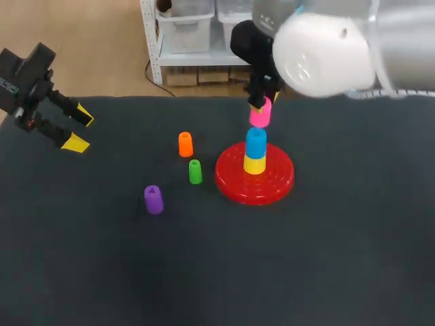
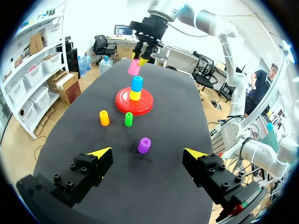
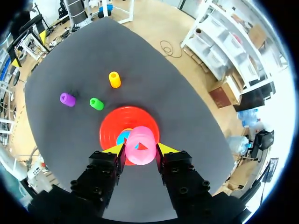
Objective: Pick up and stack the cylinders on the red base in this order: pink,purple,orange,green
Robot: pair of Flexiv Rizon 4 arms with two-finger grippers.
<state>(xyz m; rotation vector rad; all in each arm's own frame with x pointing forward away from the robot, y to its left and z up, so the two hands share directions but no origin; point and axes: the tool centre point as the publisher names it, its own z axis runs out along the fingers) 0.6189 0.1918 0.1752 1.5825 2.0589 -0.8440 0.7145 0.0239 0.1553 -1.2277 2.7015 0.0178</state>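
Observation:
My right gripper [image 1: 259,106] is shut on the pink cylinder [image 1: 260,113] and holds it in the air just above the stack on the red base [image 1: 279,185]. That stack is a blue cylinder [image 1: 255,142] on a yellow one [image 1: 255,164]. In the right wrist view the pink cylinder [image 3: 141,145] sits between both fingers of the gripper [image 3: 140,149], over the base [image 3: 110,133]. The orange [image 1: 185,144], green [image 1: 195,172] and purple [image 1: 153,200] cylinders lie on the table left of the base. My left gripper [image 1: 80,128] is open at the far left, empty.
The table is a dark mat [image 1: 326,258]. The three loose cylinders cluster between my left gripper and the base. In the left wrist view the purple cylinder [image 2: 144,145] lies closest ahead of the open fingers.

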